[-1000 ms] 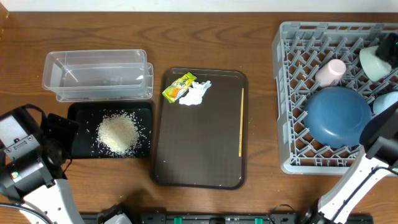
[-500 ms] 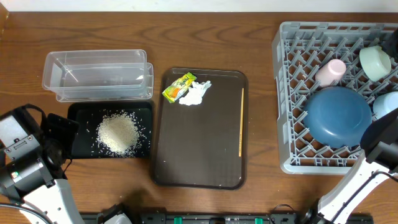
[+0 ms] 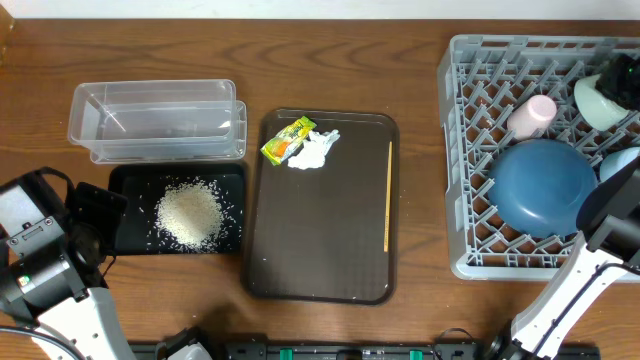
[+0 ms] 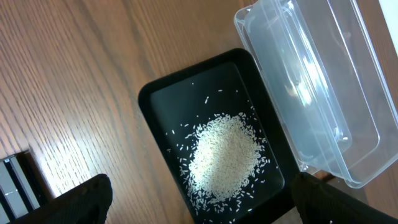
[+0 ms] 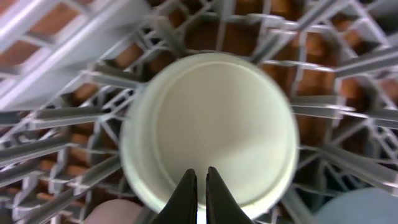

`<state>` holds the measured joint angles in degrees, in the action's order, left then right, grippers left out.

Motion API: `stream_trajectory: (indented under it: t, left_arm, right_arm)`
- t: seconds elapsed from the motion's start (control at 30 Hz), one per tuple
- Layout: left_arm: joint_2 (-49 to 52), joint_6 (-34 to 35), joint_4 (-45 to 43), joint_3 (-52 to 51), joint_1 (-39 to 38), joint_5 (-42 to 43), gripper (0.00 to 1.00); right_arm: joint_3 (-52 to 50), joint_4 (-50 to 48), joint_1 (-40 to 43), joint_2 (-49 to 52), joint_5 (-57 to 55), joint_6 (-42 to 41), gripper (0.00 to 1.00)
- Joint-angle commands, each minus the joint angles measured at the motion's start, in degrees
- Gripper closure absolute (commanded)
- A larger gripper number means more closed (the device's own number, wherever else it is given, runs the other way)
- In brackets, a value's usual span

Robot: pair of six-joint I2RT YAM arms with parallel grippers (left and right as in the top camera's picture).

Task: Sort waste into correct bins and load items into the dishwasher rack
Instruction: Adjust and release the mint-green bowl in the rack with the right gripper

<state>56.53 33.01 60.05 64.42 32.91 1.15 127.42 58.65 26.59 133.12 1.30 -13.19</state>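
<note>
Right fingers (image 5: 185, 196) sit shut and empty over the green bowl (image 5: 208, 124) in the rack (image 3: 478, 100). Left fingers (image 4: 87, 198) are wide open, empty. That bowl probably next

I'd call this a robotics lab bench dressed as a kitchen: a wood-grain table (image 3: 420, 200), my left arm (image 3: 40, 270) and right arm (image 3: 590, 270) mounted at its near edge (one to each side), a dish rack (image 3: 455, 160) on the right, a serving tray (image 3: 320, 220) mid-table.
</note>
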Motion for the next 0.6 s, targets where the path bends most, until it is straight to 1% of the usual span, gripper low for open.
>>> stream_trajectory:
  t: [0.0, 0.17, 0.33, 0.57]
  left_arm:
    - [0.0, 0.1, 0.2, 1.2, 0.3, -0.3, 0.05]
    - [0.0, 0.1, 0.2, 1.2, 0.3, -0.3, 0.05]
    - [0.0, 0.1, 0.2, 1.2, 0.3, -0.3, 0.05]
    - [0.0, 0.1, 0.2, 1.2, 0.3, -0.3, 0.05]
  right_arm:
    - [-0.1, 0.1, -1.2, 0.7, 4.9, 1.5, 0.94]
    - [-0.1, 1.1, -1.6, 0.7, 12.4, 1.5, 0.94]
    - [-0.1, 1.2, -1.6, 0.2, 19.6, 1.7, 0.96]
    - [0.0, 1.2, -2.3, -4.9, 28.6, 1.6, 0.93]
